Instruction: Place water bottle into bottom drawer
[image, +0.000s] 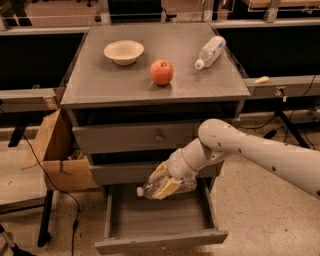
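The water bottle (182, 186) is a clear crinkled plastic bottle, held sideways with its cap to the left. My gripper (162, 182) is shut on it and holds it just above the pulled-out bottom drawer (160, 241), a shallow grey tray with a small knob on its front. The white arm reaches in from the right. The bottle hangs over the back half of the drawer, in front of the middle drawer (117, 172).
On the cabinet top (100, 80) lie a white bowl (123, 51), a red apple (161, 72) and a smoother bottle with a white cap (210, 51). The top drawer (135, 136) is closed. A cardboard box (57, 155) and cables stand at the left.
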